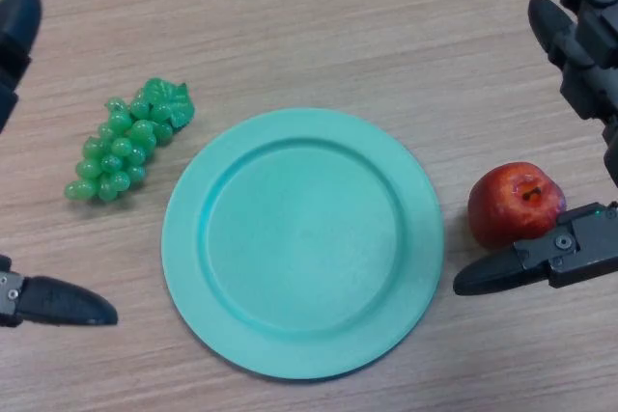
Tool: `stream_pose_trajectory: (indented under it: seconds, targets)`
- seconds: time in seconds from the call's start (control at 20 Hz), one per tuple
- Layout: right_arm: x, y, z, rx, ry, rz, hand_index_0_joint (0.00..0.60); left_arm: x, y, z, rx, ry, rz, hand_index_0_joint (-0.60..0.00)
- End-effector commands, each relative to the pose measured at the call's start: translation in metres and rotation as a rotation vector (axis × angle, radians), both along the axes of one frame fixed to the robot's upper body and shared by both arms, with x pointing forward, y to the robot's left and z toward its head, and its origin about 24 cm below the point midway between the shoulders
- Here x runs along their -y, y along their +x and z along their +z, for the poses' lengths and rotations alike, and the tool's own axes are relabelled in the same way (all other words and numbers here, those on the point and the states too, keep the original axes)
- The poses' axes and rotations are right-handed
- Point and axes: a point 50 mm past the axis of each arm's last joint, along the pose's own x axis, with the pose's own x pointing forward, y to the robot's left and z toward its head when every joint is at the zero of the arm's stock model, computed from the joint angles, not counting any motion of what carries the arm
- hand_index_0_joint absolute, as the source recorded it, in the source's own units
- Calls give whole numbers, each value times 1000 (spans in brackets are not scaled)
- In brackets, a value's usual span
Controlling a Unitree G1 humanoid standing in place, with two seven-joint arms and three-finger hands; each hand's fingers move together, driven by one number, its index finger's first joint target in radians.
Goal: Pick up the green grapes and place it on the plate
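Pale wood-grain surface (319, 16) – teal plate (302, 242) centre, green grapes (128, 138) left, red apple (516, 203) right. Left hand (53, 301) and right hand (570, 36) spread wide at frame edges – holding nothing

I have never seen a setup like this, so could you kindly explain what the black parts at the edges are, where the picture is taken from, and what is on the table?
This is a view from a camera on a humanoid robot's head, looking down at a wooden table. The black parts are its hands: the left hand and the right hand, both open and holding nothing. On the table lie green grapes, an empty teal plate, and a red apple on the right, lower than the raised right hand.
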Motion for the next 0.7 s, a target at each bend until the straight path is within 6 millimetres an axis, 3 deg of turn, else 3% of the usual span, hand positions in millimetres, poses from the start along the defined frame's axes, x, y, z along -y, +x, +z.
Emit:
stream_pose_trajectory:
  seconds: [0.05,0.4,0.7]
  targets:
    - [6,-16,30,250,17,-12,0,-6,-16,22,159,64,77,0]
    - [3,-15,31,249,7,0,0,-10,-14,17,157,68,114,0]
    - [3,-15,30,253,24,6,0,-27,24,15,175,242,309,0]
